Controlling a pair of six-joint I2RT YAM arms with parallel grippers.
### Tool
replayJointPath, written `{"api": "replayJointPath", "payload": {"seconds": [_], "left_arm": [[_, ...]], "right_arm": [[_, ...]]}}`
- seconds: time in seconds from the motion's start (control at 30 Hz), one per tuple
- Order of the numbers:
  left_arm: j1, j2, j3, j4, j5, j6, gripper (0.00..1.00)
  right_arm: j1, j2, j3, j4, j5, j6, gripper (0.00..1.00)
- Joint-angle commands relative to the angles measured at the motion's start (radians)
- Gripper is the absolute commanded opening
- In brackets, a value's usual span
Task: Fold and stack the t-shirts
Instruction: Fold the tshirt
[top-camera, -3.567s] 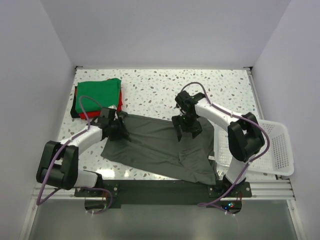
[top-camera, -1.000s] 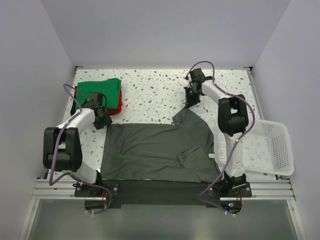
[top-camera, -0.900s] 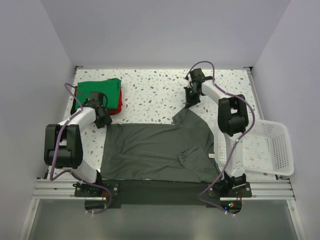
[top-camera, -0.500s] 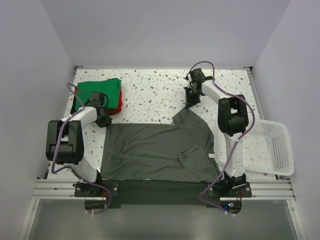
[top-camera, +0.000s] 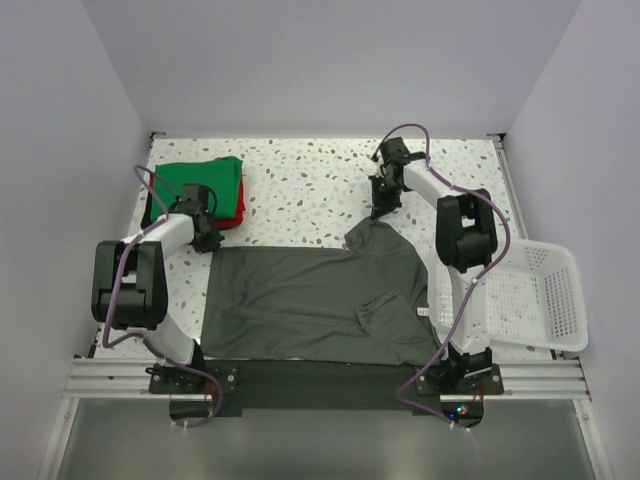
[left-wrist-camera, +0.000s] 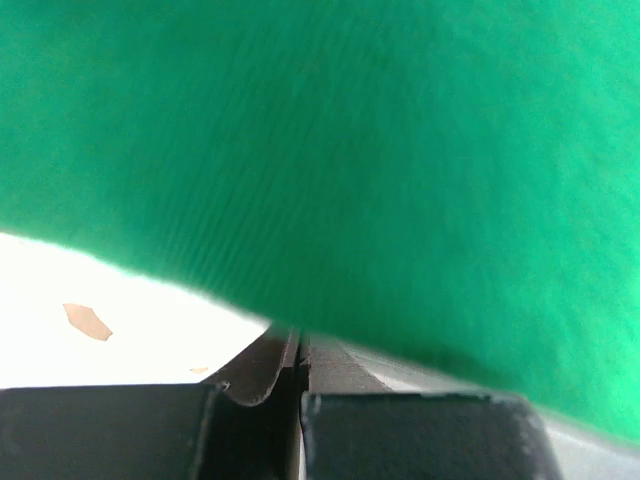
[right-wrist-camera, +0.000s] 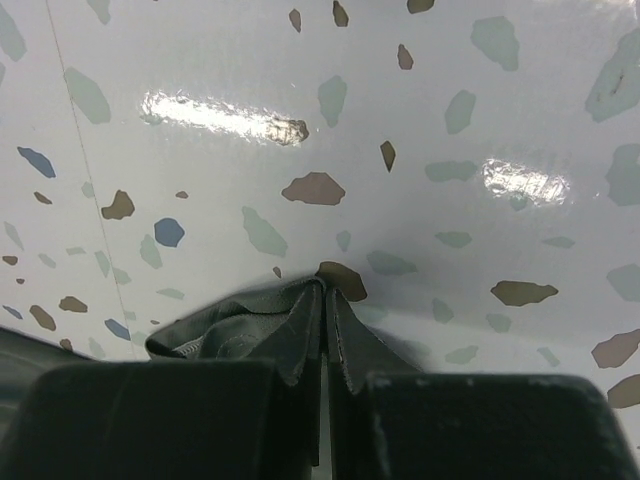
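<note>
While the right gripper (right-wrist-camera: 325, 300) sits pressed shut, we can see a fold of the charcoal-grey t-shirt (right-wrist-camera: 235, 330) pinched between its tips. It is right down on the table (right-wrist-camera: 420, 120), which is glossy white and speckled with brown, grey and blue chips, with lamp glare just beyond the fingertips.

Over to the left gripper (left-wrist-camera: 303, 352): it is closed tight too, with what looks like a dark sliver of the same cloth caught in the seam. The green t-shirt (left-wrist-camera: 380, 150) bulges, blurred, just ahead of the tips and fills most of that view, leaving a slice of white table to their left.

From above we get what neither wrist camera offers. The charcoal-grey t-shirt lies spread flat between the two grippers and back toward the arm bases, one far corner at each gripper. The green one is folded on top of a red t-shirt (top-camera: 236, 214), just beyond the left fingers. A white mesh basket (top-camera: 550, 300) sits close by on the outer side of the right arm. Plain pale walls (top-camera: 330, 60) close us in on three sides.
</note>
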Motion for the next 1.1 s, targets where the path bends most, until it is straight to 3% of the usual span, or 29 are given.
{"api": "replayJointPath", "payload": {"seconds": [0.0,0.23,0.73,0.9,1.07], "left_arm": [[0.007,-0.103,-0.011,0.015,-0.009,0.025,0.0],[0.007,-0.22,0.006,-0.015,0.004,0.044,0.0],[0.007,-0.074,0.142,0.022,0.047,0.142,0.0],[0.007,-0.109,0.12,0.027,0.077,0.147,0.0],[0.007,-0.185,0.04,-0.005,0.082,0.139,0.0]], "right_arm": [[0.004,-0.089,0.034,-0.035,0.006,0.039,0.0],[0.004,-0.1,0.134,-0.085,0.025,0.065,0.0],[-0.024,0.133,0.583,-0.164,0.057,0.084,0.0],[-0.03,0.06,0.528,-0.15,0.048,0.068,0.0],[-0.03,-0.106,0.341,-0.133,0.038,0.058,0.0]]}}
